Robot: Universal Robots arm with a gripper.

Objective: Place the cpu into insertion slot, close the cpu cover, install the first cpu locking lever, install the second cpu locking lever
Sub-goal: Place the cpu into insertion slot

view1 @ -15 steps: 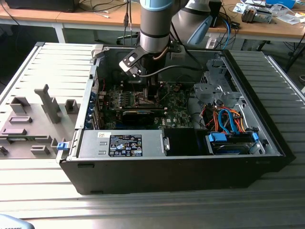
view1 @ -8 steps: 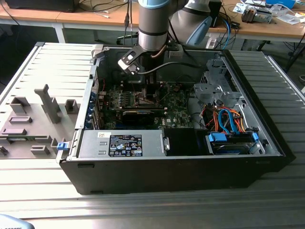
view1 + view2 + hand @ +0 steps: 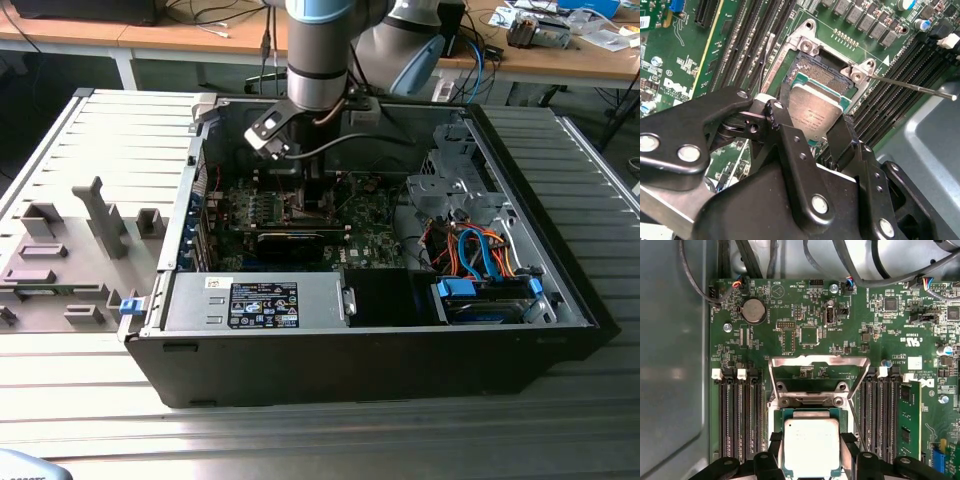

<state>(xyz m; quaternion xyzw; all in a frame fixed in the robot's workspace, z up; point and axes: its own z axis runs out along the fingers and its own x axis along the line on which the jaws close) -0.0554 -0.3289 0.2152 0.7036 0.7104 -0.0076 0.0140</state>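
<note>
My gripper is shut on the cpu, a pale silver square held by its two opposite edges between black fingers. The chip hangs tilted just over the insertion slot, whose dark pin field and metal rim sit on the green board. In the first wrist view the cpu covers most of the insertion slot, and the cpu cover stands swung open behind it. A thin locking lever sticks out free beside the socket. In the exterior view the gripper is low inside the open computer case.
Black memory slots flank the socket on both sides, one with a green module. Case holds a power supply, a long black card, a drive cage and orange-blue cables. A grey fixture tray lies at the exterior view's left.
</note>
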